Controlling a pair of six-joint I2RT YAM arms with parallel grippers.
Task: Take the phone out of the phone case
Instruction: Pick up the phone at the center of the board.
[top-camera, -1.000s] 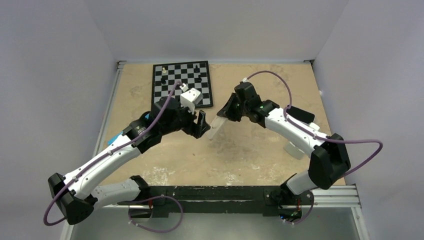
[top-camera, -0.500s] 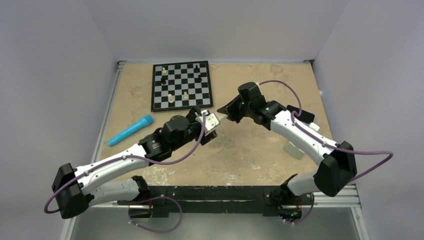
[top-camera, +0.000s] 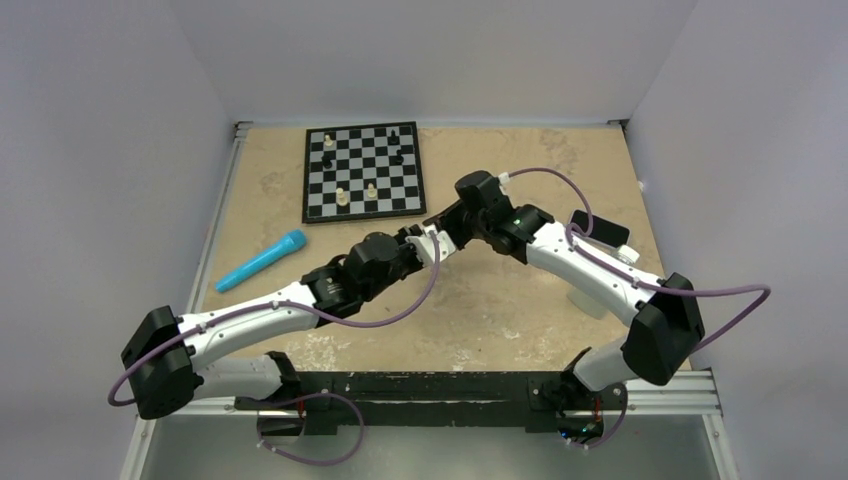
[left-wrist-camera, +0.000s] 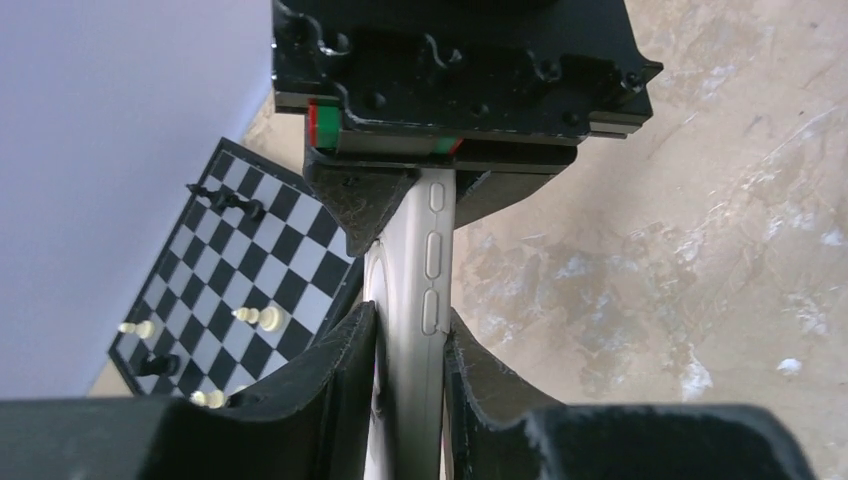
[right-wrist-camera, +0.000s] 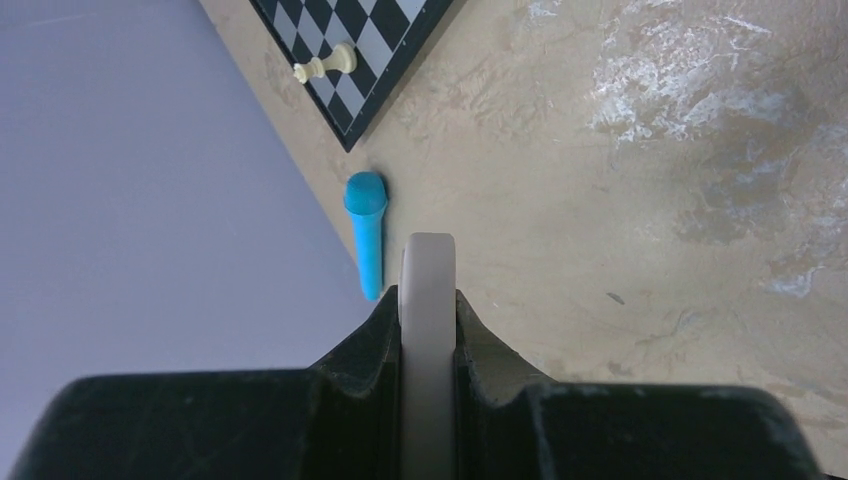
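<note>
Robot test cell in a lab: plain white enclosure walls (top-camera: 100, 120) surround a beige worktop (top-camera: 500, 310) edged with aluminium rail (top-camera: 660, 390).

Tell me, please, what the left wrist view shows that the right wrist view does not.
Left wrist only: the side buttons on the phone, the right gripper clamping its far end, and black chess pieces. Right wrist only: the blue pen-like object on the table. Both: the chessboard, and the phone edge-on in a closed gripper, the left gripper in one, the right in the other.
</note>
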